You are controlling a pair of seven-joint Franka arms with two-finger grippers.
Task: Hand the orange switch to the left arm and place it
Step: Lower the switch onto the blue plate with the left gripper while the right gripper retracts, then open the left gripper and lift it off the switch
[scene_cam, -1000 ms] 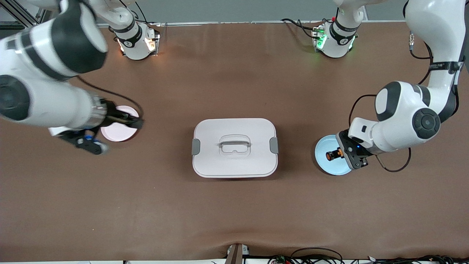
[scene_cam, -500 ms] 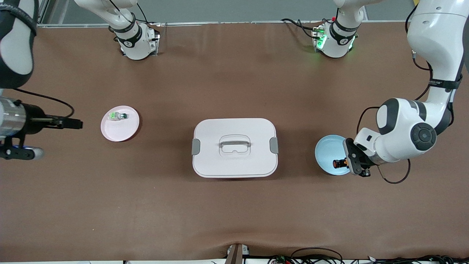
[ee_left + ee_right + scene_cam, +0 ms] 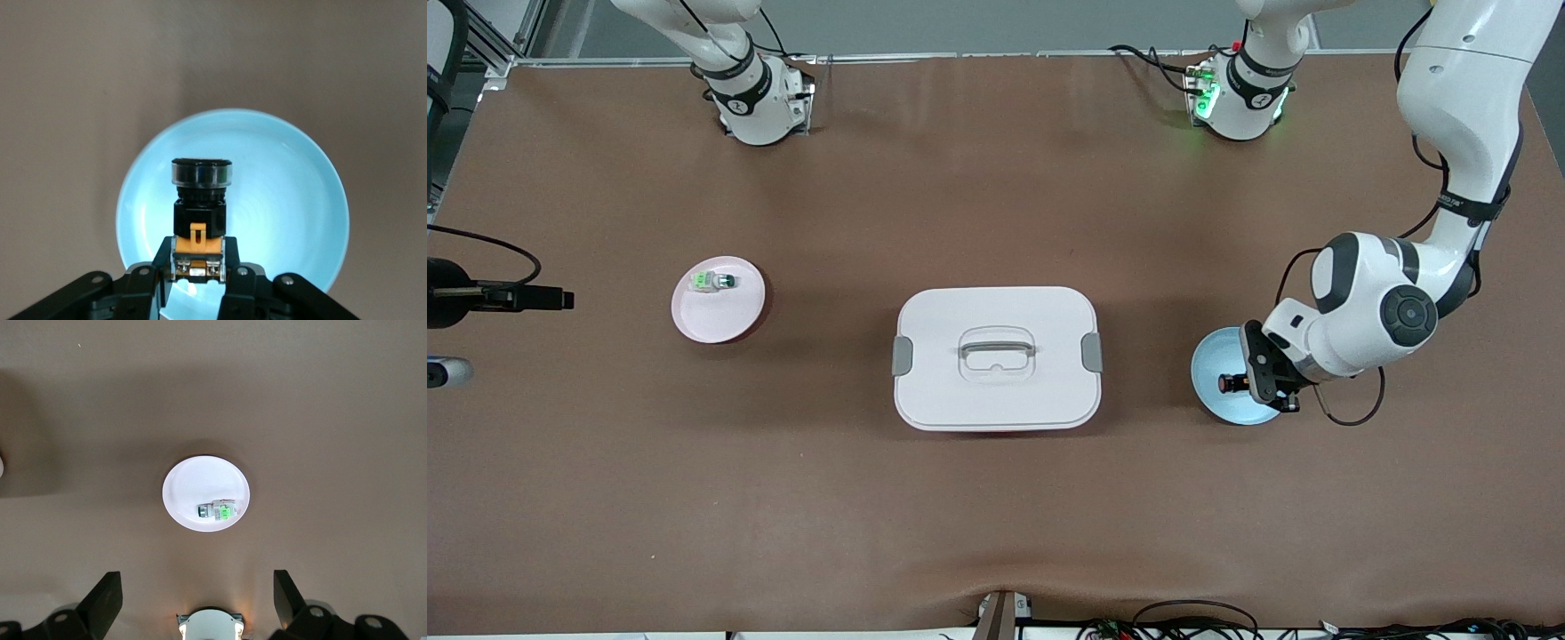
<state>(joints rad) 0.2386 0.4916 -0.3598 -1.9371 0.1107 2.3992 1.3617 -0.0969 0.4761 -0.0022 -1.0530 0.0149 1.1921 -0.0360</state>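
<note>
My left gripper [image 3: 1254,384] is shut on the orange switch [image 3: 1233,383] and holds it just over the light blue plate [image 3: 1214,360] at the left arm's end of the table. In the left wrist view the fingers [image 3: 162,257] clamp the switch's [image 3: 200,200] orange base, with its dark cap pointing away over the plate [image 3: 287,200]. The white box [image 3: 996,357] sits at the table's middle, apart from both arms. My right gripper [image 3: 197,600] is open and empty, high above the table. Its fingers show at the front view's edge.
A pink plate [image 3: 729,320] carries a white switch with a green cap [image 3: 711,282] toward the right arm's end; both also show in the right wrist view, the plate [image 3: 187,487] and the switch [image 3: 217,511]. Cables lie along the table's near edge.
My right arm has pulled away from the pink plate toward its end of the table, uncovering the green-capped switch. My left gripper has shifted slightly over the blue plate, still holding the orange switch.
</note>
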